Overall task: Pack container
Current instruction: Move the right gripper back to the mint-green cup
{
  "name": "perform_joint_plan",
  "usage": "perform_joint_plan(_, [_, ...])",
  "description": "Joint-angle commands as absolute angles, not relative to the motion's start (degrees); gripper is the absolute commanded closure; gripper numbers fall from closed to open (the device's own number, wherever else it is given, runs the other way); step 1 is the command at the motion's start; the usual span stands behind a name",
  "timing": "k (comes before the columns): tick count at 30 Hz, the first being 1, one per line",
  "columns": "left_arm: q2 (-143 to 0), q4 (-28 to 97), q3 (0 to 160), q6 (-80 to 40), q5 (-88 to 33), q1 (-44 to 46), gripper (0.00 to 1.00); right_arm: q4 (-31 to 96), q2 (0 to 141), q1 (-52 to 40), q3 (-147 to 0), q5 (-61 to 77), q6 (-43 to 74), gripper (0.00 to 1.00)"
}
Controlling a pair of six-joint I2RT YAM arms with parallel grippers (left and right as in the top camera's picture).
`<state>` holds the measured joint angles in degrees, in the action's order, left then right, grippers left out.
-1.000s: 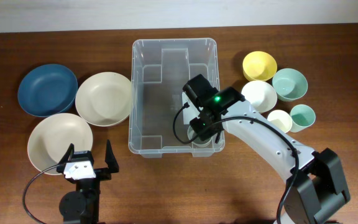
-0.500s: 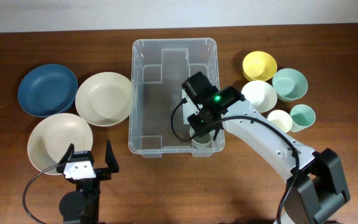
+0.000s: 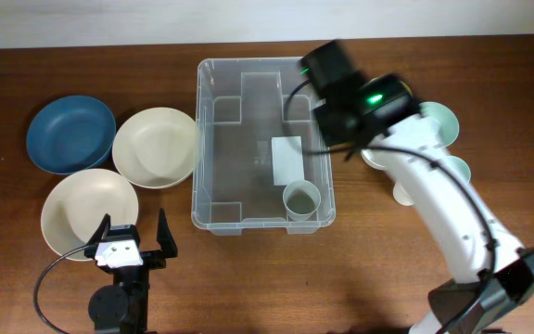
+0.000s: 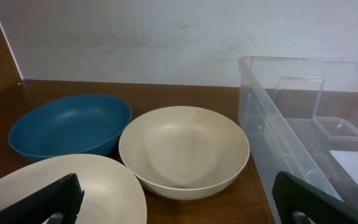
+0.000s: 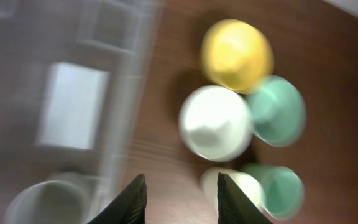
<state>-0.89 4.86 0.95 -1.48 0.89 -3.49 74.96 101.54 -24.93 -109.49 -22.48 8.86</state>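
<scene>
The clear container (image 3: 219, 158) stands mid-table, its white label (image 3: 286, 160) on the base. A grey-green cup (image 3: 301, 199) stands upright in its front right corner, free of any gripper. My right gripper (image 3: 341, 130) hangs above the container's right rim. In the blurred right wrist view the right gripper (image 5: 179, 199) is open and holds nothing, over bare wood between the container wall (image 5: 126, 106) and a cream cup (image 5: 232, 186). At the front left my left gripper (image 3: 130, 239) is open and holds nothing; in its wrist view the left gripper (image 4: 179, 208) faces a cream bowl (image 4: 184, 151) beside the container (image 4: 272, 124).
Left of the container lie a blue bowl (image 3: 70, 134) and two cream bowls (image 3: 154, 146) (image 3: 74, 209). To its right are a yellow bowl (image 5: 237, 53), white bowl (image 5: 216, 121), green bowl (image 5: 277, 111) and green cup (image 5: 278, 186). The right arm covers some of them from overhead.
My right gripper has come up out of the container and swung to the back right, leaving the grey-green cup standing inside. The left arm has not moved.
</scene>
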Motion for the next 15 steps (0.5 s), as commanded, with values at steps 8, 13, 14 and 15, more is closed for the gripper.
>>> perform_joint_plan(8, [-0.4, 4.73, 0.51, -0.73, 1.28, -3.14, 0.0, 77.95, 100.14, 2.26, -110.63, -16.05, 12.99, 0.67])
perform_joint_plan(13, [-0.4, 4.73, 0.51, -0.73, 1.3, -3.14, 0.0, 77.76, 101.19, 12.97, -110.02, -10.85, 12.93, 0.66])
perform_joint_plan(14, [-0.4, 4.73, 0.51, -0.73, 1.28, -3.14, 0.0, 77.76, 101.49, 14.57, -109.89, -9.52, 12.91, 0.66])
perform_joint_plan(15, [-0.4, 4.73, 0.51, -0.73, 1.28, -3.14, 0.0, 77.71, 101.82, 16.14, -109.6, -8.73, 12.84, 0.67])
